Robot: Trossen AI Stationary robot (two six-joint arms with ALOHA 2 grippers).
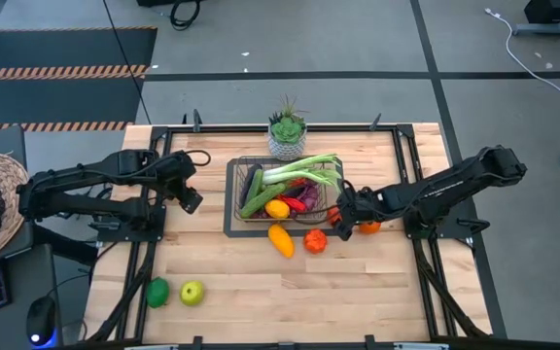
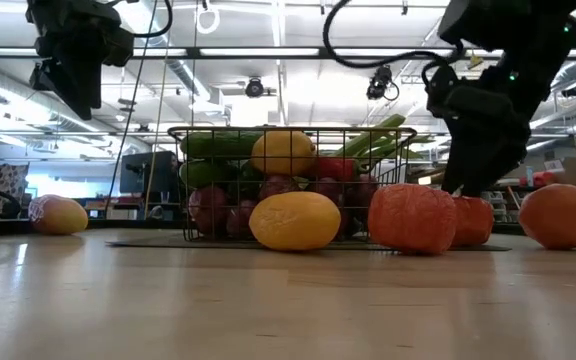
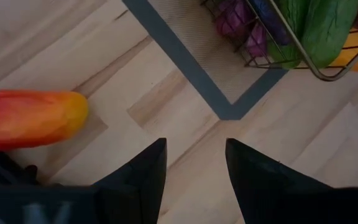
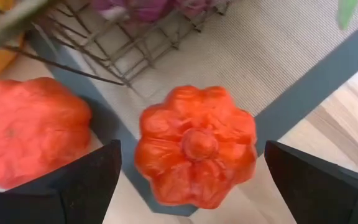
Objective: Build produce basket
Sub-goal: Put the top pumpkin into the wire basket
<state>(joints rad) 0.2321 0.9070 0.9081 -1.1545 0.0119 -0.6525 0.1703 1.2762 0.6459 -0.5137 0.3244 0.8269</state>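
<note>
Orange pumpkin between right pincer fingers.

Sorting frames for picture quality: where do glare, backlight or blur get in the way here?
Low view: bright ceiling lights behind turn the right gripper into a silhouette, and the near table is blurred. Right wrist view: the ribbed red-orange fruit between the open fingers is soft, the basket wires streaked. High view: evenly lit, no glare on the basket.
</note>
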